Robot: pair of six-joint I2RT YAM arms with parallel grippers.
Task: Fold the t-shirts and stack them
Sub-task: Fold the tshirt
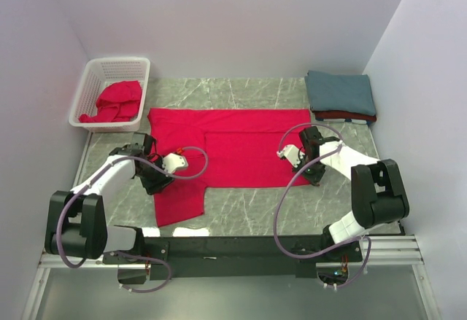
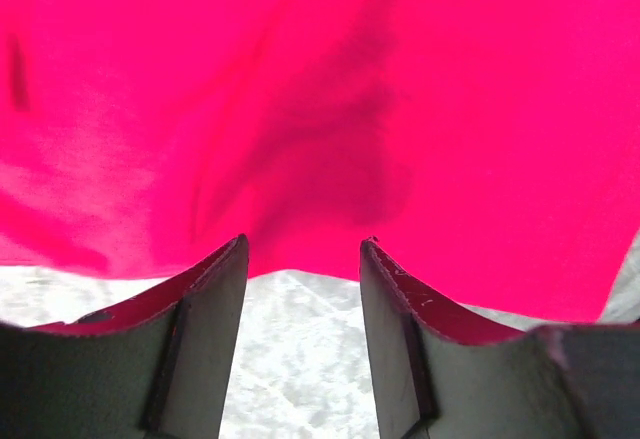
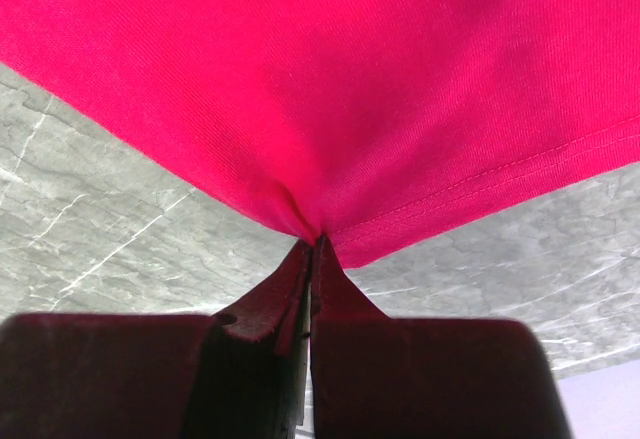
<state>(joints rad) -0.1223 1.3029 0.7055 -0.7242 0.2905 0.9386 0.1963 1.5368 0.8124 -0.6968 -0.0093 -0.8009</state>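
**A:** Where does the red t-shirt [image 1: 241, 145] lie from each tool?

**B:** It is spread flat on the desk [image 1: 248, 211] between them. Its long axis runs from one tool across to the other. The right tool [image 3: 310, 244] is at its end of the cloth, with the jaws pressed together on a pinch of the stitched hem. The cloth fans out ahead of its tips.

**A:** And the left tool [image 2: 303, 244]?

**B:** Its jaws stand apart with nothing gripped between them. The shirt's edge lies between the jaws, just behind its fingertips, and bare desk shows in the gap under the jaws. Its fingertips are over the edge of the cloth.

**A:** So what does the coming move turn on?

**B:** The left tool's grip, I'd say. The right side has its grip and the left has none. The left tool looks to need to lower and close its jaws on the edge already between them. Lifting with only one end held would likely drag the shirt askew.

**A:** Where would the shirt go once it is folded?

**B:** Probably onto the folded tees [image 1: 341, 92], which sit beyond the right tool and well apart from the left one. The basket [image 1: 86, 79] stands beyond the left tool, with another red tee [image 1: 117, 101] in it.
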